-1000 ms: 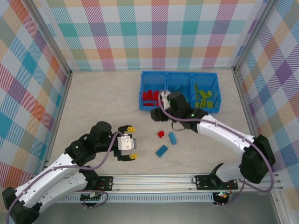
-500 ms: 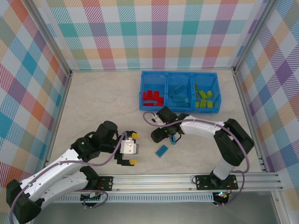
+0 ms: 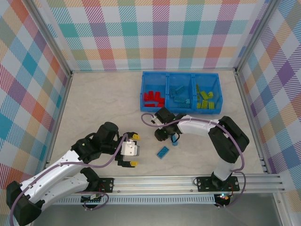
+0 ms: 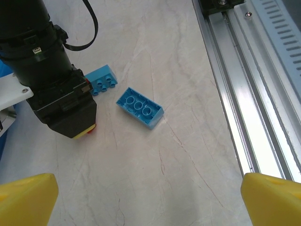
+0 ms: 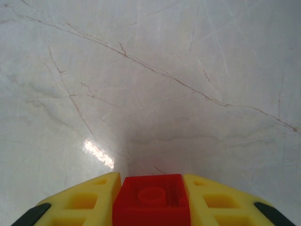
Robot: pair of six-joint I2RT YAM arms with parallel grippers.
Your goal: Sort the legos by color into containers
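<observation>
Right gripper (image 3: 162,136): closed on a red lego (image 5: 151,203), which sits squarely between its two yellow fingers (image 5: 87,200).
Where it is: just off the near edge of the blue bin tray (image 3: 180,74), below the tray's left compartment and low over the table (image 3: 103,103).
Red lego, texture: glossy plastic with a flat face and one raised round ring.
Left gripper (image 3: 133,149): spread wide and holding nothing, farther from the tray than the right gripper, with yellow fingertips (image 4: 23,200).
Loose blue legos: a larger one (image 4: 139,107) lies flat and studs down, well clear of the tray's near edge. A smaller one (image 4: 102,80) lies just beside the right gripper, between the larger one and the tray.
Tray contents: red bricks (image 3: 153,98) left, light blue bricks (image 3: 179,94) middle, lime green bricks (image 3: 205,100) right.
Tray, shape: one rectangular bright plastic bin, divided into three square wells.
Table, texture: smooth pale marble pattern with thin brown veins.
</observation>
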